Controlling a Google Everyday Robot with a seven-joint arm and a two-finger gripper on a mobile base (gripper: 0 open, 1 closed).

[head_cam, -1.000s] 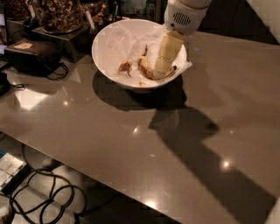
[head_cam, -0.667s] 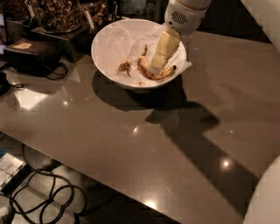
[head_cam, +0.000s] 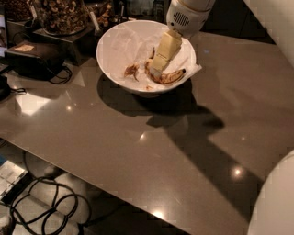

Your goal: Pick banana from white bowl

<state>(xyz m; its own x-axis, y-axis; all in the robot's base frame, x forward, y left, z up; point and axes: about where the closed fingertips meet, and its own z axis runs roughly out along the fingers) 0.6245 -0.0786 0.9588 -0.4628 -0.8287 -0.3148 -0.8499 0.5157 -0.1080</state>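
The white bowl (head_cam: 115, 50) with crinkled paper lining stands at the back of the brown table. The banana (head_cam: 171, 77), dull yellow with brown speckles, lies curved in the bowl's right half. My gripper (head_cam: 154, 69) reaches down into the bowl from above right, its cream fingers (head_cam: 165, 50) coming down onto the banana's left end and covering it. A small crumpled brown scrap (head_cam: 132, 70) lies to the left of the banana in the bowl.
Clear jars of brown snacks (head_cam: 59, 13) stand on a dark stand behind the bowl at left. A black device (head_cam: 32, 57) with cables sits at the table's left. Cables (head_cam: 41, 206) lie on the floor below the table's front edge.
The gripper has moved down and to the left inside the bowl, closer onto the banana's left end. The banana has not visibly moved.
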